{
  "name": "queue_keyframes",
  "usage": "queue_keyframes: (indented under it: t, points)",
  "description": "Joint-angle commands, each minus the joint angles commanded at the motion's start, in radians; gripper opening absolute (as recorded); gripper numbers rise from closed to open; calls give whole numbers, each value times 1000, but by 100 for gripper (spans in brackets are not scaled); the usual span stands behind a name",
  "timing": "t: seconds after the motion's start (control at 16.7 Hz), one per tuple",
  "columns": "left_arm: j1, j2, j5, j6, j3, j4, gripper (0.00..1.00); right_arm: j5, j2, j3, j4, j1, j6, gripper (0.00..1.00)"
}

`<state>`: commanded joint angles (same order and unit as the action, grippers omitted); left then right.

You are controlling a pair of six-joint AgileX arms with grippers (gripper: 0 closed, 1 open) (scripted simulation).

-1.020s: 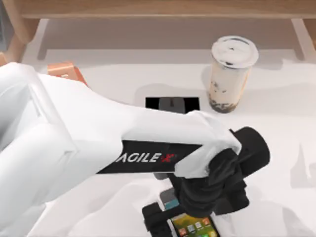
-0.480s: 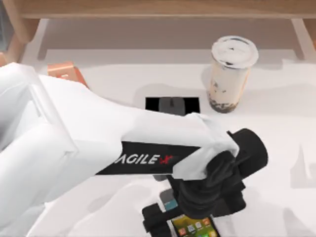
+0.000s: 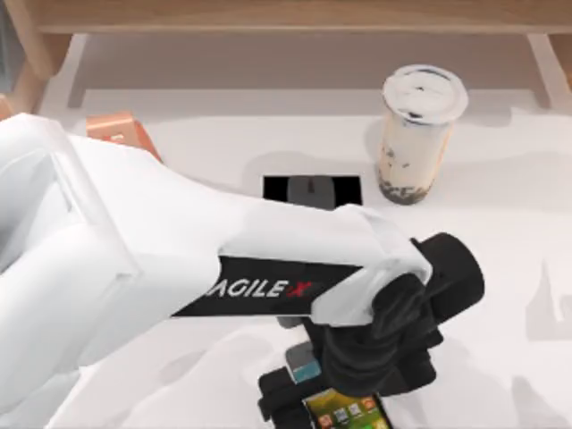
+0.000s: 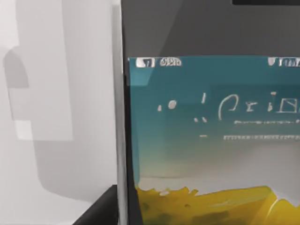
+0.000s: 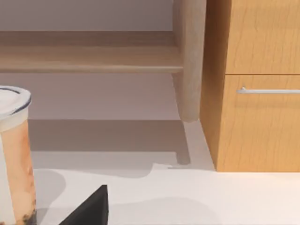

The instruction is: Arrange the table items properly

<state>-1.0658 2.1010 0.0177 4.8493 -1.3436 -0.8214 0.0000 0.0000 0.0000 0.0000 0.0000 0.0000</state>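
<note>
My left gripper hangs low over the table's front edge, shut on the black smartphone, whose icon screen shows below the wrist. In the left wrist view the smartphone sits very close, with one dark finger against its edge. The small grey mouse rests at mid-table on a black pad, partly hidden by my left arm. The lidded milk-tea cup stands upright at the back right, and the right wrist view catches this cup beside a dark piece of my right gripper.
A peach-orange stand sits at the back left, half covered by my left arm. A wooden shelf runs along the back. A wooden drawer cabinet and the shelf's side upright stand on the table.
My left gripper and the smartphone in it have stayed in about the same place. The mouse and the cup have not moved.
</note>
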Motion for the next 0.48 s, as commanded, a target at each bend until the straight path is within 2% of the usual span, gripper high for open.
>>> queue_keyframes:
  t: [0.12, 0.48]
  points:
    - [0, 0, 0, 0, 0, 0, 2, 0, 0, 0, 0, 0, 0, 100]
    - [0, 0, 0, 0, 0, 0, 0, 0, 0, 0, 0, 0, 0, 100]
